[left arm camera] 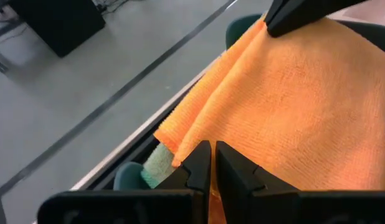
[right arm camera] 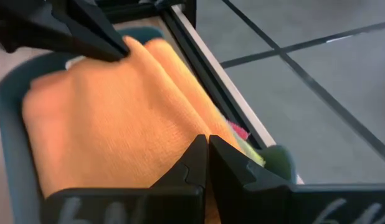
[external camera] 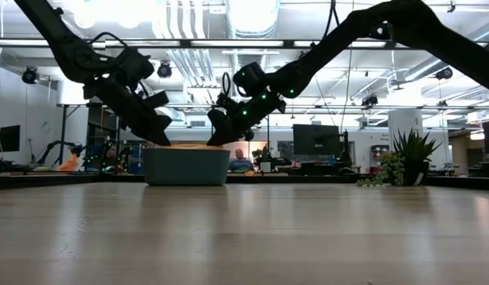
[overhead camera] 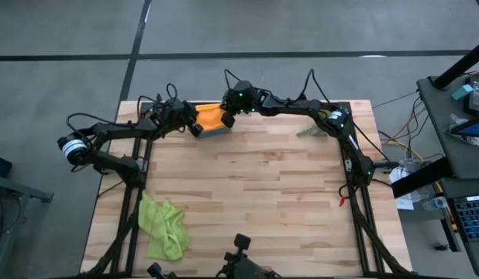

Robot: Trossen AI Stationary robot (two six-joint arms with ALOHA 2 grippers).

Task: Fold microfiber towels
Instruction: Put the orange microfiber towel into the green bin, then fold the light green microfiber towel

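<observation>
The orange towel (overhead camera: 211,117) is pinched over the teal bin (external camera: 186,166) by both tools. The left tool (overhead camera: 196,129) and right tool (overhead camera: 227,120) are each closed on opposite edges.

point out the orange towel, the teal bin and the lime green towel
orange towel (left arm camera: 304,106), left wrist view, middle of the cloth
teal bin (external camera: 186,167), low view, front wall
lime green towel (overhead camera: 163,225), high view, middle of the crumpled heap

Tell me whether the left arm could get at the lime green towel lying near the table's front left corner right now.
Probably not yet: the left gripper is shut on the orange towel over the teal bin. The lime green towel lies uncovered, nothing beside it.
</observation>
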